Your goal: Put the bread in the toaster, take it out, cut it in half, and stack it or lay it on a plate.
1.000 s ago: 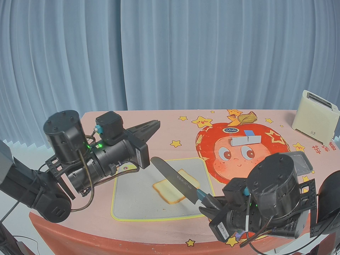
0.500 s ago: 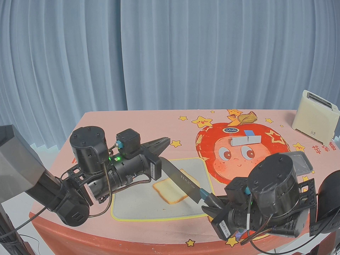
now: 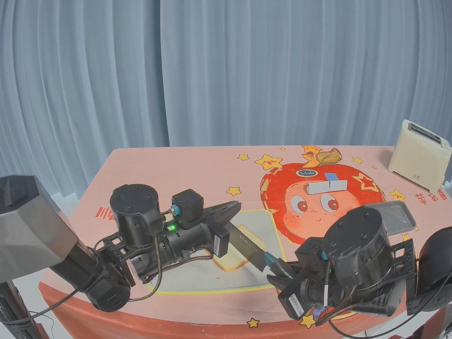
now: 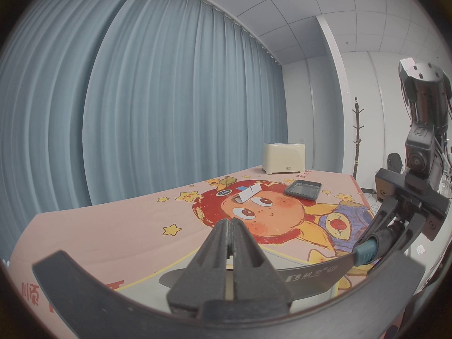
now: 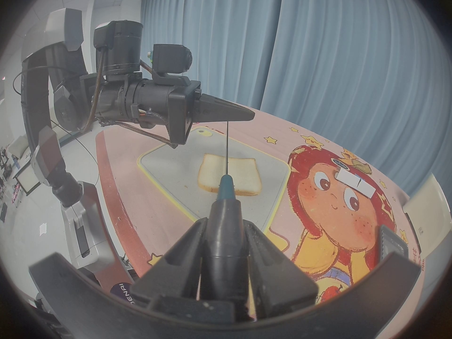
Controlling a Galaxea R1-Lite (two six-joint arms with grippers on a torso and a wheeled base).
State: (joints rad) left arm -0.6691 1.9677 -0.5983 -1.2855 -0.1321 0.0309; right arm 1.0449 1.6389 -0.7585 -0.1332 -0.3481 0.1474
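Got the knife (image 3: 252, 251) clamped by its handle in the right jaws, blade slanting low over the bread (image 3: 230, 261). Can't tell if touching it. Seeing the bread flat on the cutting board (image 3: 188, 276) near the front edge of the worktop (image 3: 188, 170). Got the left jaws pressed together on nothing, tips just beside the blade's far end. Also spotted the toaster (image 3: 420, 155) way off at the far right corner, well apart from everything else.
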